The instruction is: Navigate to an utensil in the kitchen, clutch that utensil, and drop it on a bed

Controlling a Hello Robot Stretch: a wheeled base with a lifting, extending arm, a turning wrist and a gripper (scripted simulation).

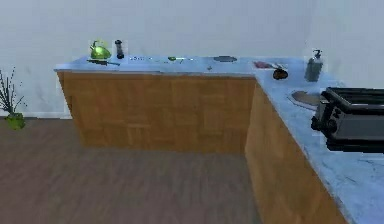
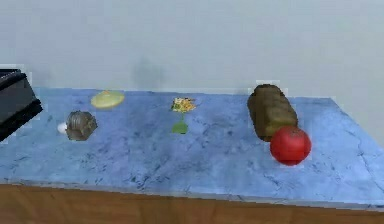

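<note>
Gripper jaws: can't tell their state.

Arm side view: blue marbled counter point(image 2: 220, 165), pale wall behind.
- Black toaster point(image 2: 14, 100) at the view's left edge.
- Grey-brown round lump point(image 2: 80, 125) near the toaster.
- Flat yellow thing point(image 2: 108, 99) farther back.
- Small yellow-orange bit point(image 2: 182, 103) mid-counter, w/ small green bit point(image 2: 179, 127) just in front of it.
- Brown bread loaf point(image 2: 268, 110), long axis running front-to-back, a bit slanted.
- Red round fruit point(image 2: 290, 145) at the loaf's near end; touching or just apart, can't tell.

Forward view: the counter is L-shaped, one run along the far wall and one down the view's right side, w/ wood cabinets point(image 1: 160, 110) under.
- Utensil point(image 1: 104, 62): thin dark sliver lying flat near the far run's left end, just in front of a green rounded thing point(image 1: 98, 49).
  - Long axis approx. along the counter's length, left-right in the picture.
  - Which end is the handle: too small to tell.
- Dark bottle point(image 1: 119, 48) stands upright just right of the green thing.
- Pale small bits point(image 1: 138, 60) lie farther right on the far run.
- Shallow dish point(image 1: 225, 59) sits farther right again.
- Dark small item point(image 1: 280, 72) lies near the corner.
- Soap dispenser point(image 1: 315, 66) stands on the right run, near the corner.
- The toaster shows nearer on the right run.
- Potted plant point(image 1: 12, 100) on the floor at the view's far left.

Labels/print: too small to read.
</note>
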